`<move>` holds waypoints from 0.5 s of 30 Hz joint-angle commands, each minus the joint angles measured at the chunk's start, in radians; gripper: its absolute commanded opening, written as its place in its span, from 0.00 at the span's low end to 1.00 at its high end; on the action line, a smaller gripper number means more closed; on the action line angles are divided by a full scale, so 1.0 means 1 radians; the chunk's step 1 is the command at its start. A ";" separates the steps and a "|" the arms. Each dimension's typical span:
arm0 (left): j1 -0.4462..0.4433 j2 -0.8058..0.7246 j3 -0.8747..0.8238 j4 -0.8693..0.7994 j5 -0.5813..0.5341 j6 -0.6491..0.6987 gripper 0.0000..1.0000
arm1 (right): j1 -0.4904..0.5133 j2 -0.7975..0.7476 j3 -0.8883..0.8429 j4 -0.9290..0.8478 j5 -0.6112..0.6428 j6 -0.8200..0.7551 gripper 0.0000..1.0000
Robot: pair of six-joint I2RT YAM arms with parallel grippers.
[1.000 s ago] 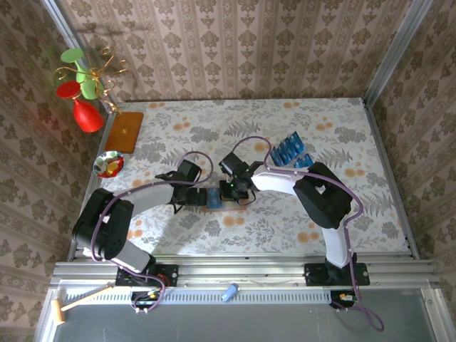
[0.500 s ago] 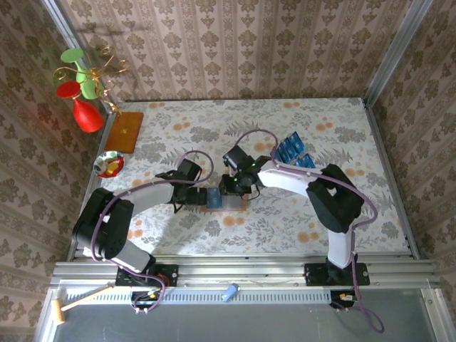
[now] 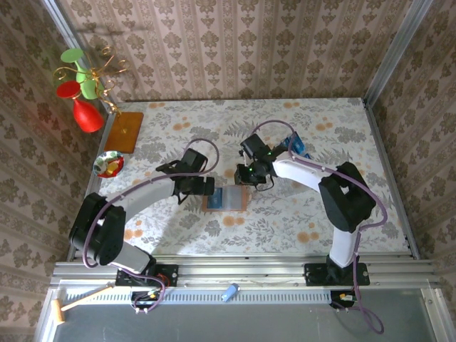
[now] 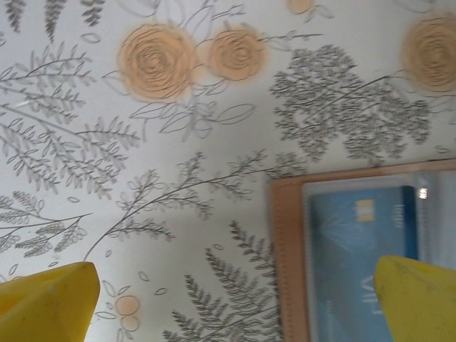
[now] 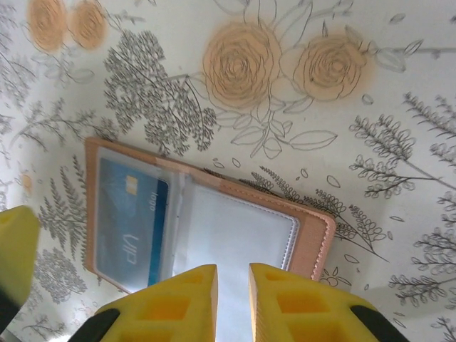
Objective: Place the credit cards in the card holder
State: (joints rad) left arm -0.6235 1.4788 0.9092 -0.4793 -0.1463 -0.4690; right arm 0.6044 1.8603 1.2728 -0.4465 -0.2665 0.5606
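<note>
Right gripper (image 5: 233,285): nearly closed, only a thin gap between its yellow fingers (image 5: 167,303) and nothing in that gap; it hangs above one long edge of the holder, and contact cannot be told
Left gripper (image 4: 231,303): spread wide and empty, with one yellow finger (image 4: 46,303) over bare cloth and the other at the holder's edge
Holder (image 5: 306,239): brown, unfolded and lying flat on the table; in the top view it sits between the two grippers, the left one just beside its left end and the right one just past its far right corner
Card (image 5: 128,221): blue with pale lettering, lying under the clear pocket in one half of the holder; the other half shows its pale lining
Loose cards (image 3: 295,147): a blue bunch on the far right part of the table, beyond the right arm and partly behind its cable, well apart from the holder
Table (image 3: 320,214): covered by a pale cloth printed with orange roses and grey ferns
Board (image 3: 125,132): orange-brown, at the far left corner
Stand (image 3: 84,85): gold wire with red and green pieces, rising at the board's far end
Bowl (image 3: 109,164): small, at the left edge, just nearer than the board
</note>
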 commanded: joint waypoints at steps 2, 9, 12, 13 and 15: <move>-0.036 0.017 0.036 -0.003 0.002 -0.022 1.00 | 0.012 0.040 -0.030 0.019 -0.048 -0.013 0.17; -0.075 0.059 0.047 0.022 0.010 -0.028 1.00 | 0.017 0.068 -0.053 0.056 -0.054 -0.002 0.15; -0.087 0.068 0.041 0.033 0.012 -0.032 1.00 | 0.017 0.083 -0.060 0.068 -0.057 0.006 0.14; -0.091 0.070 0.035 0.040 0.012 -0.032 1.00 | 0.017 0.089 -0.060 0.072 -0.061 0.009 0.14; -0.096 0.073 0.023 0.057 0.014 -0.033 1.00 | 0.018 0.098 -0.061 0.081 -0.067 0.016 0.14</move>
State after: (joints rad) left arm -0.7097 1.5436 0.9348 -0.4480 -0.1413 -0.4797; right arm 0.6163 1.9335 1.2259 -0.3851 -0.3061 0.5598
